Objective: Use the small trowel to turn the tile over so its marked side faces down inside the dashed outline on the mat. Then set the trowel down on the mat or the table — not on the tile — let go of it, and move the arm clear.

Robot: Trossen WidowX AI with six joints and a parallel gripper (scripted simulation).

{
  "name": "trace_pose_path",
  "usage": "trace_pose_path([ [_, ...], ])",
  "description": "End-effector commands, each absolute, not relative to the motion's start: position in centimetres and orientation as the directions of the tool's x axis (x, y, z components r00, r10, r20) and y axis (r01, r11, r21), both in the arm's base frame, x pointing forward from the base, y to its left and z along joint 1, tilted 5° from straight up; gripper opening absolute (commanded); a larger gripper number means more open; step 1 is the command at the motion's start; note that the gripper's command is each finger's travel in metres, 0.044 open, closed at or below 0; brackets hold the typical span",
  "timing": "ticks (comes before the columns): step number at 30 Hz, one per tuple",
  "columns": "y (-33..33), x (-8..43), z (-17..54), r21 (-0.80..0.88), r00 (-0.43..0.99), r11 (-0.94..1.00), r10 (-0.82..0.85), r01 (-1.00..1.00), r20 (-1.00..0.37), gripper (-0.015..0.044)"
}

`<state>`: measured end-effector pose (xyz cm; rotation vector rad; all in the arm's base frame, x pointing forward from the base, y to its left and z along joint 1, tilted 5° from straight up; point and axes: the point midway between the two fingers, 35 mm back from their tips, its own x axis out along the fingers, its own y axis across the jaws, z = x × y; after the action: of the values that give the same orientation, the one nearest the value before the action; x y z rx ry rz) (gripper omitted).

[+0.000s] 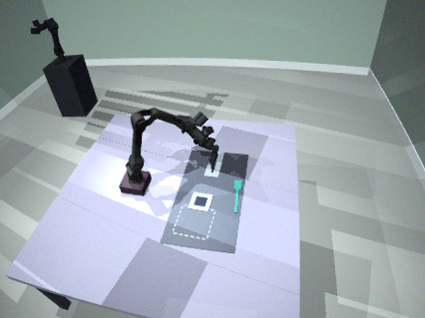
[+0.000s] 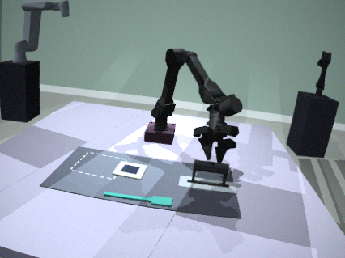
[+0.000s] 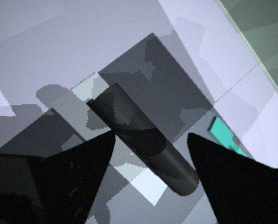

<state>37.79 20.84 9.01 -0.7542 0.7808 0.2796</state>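
The white tile [image 1: 194, 202] [image 2: 138, 175] lies flat on the mat [image 1: 224, 233] [image 2: 61, 177], its dark square mark facing up. It overlaps one edge of the dashed outline [image 1: 190, 236]. The trowel [image 2: 210, 167] [image 3: 145, 142] lies at the other end of the mat, with a pale flat blade and a raised dark bar handle. My gripper [image 2: 214, 160] [image 3: 150, 136] is open and empty just above the handle. In the wrist view the handle runs diagonally between the fingertips, not gripped. In the top view the arm partly hides the trowel.
A teal spatula-like tool [image 1: 236, 196] [image 2: 162, 200] [image 3: 227, 137] lies along the mat's long edge, on the side away from the arm's base [image 1: 135, 182] [image 2: 160, 133]. Other arms stand on dark pedestals [image 1: 72, 87] [image 2: 19, 90] beyond the table.
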Motion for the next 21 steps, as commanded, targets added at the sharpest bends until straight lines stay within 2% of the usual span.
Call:
trace_pose_path([
  [1,20.6,37.5,9.0,-0.583,0.717,0.621,-0.048,-0.524,-0.696,0.03],
  [12,19.4,36.2,8.3,-0.755,0.776,0.303,-0.074,-0.581,-0.626,0.03],
  [21,18.4,35.0,7.8,-0.819,0.814,0.038,-0.095,-0.572,-0.573,0.03],
])
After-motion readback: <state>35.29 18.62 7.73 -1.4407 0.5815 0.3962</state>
